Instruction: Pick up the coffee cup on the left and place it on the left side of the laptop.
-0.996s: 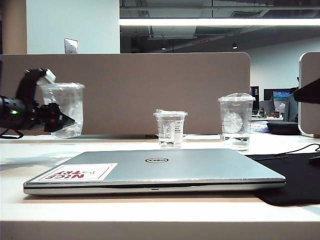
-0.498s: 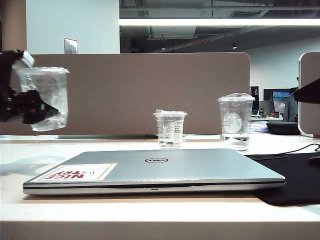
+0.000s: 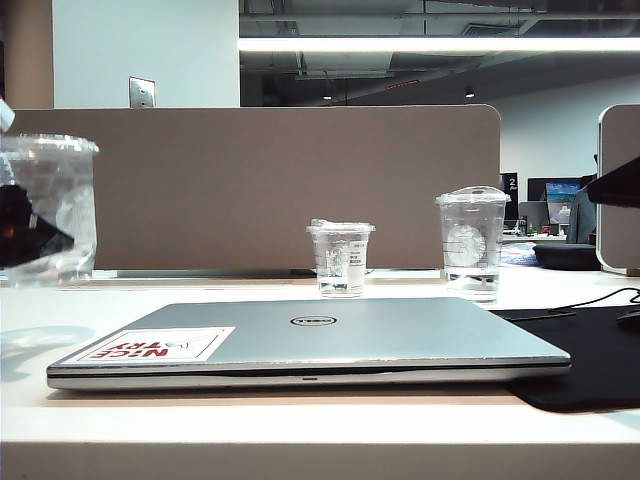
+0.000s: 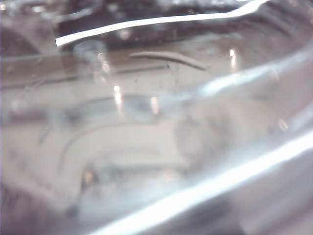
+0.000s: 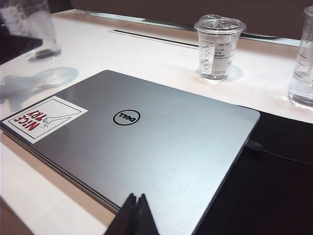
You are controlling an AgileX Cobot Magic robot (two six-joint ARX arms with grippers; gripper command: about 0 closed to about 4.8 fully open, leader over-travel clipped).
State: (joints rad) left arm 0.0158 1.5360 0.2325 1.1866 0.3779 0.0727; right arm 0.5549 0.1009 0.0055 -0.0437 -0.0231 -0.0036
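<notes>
The coffee cup [image 3: 55,205], wide and clear with a flat lid, hangs at the far left of the exterior view, left of the laptop [image 3: 310,340] and partly cut off by the picture's edge. My left gripper [image 3: 25,235] is shut on its side. The cup [image 5: 39,29] casts a shadow on the white table apart from its base, so it is off the surface. In the left wrist view the blurred cup wall [image 4: 156,122] fills the picture and hides the jaws. My right gripper [image 5: 136,205] is shut and empty over the silver laptop's [image 5: 132,142] near edge.
A smaller clear cup with a white label [image 3: 341,258] [image 5: 217,46] and a taller domed-lid cup [image 3: 472,240] [image 5: 304,58] stand behind the laptop. A black mat [image 3: 590,360] with a cable [image 5: 274,154] lies to its right. A brown partition [image 3: 300,180] closes the back.
My left gripper has carried the cup leftward and nearer the camera, from beside the partition's left end to the picture's edge. The right arm has not moved.
</notes>
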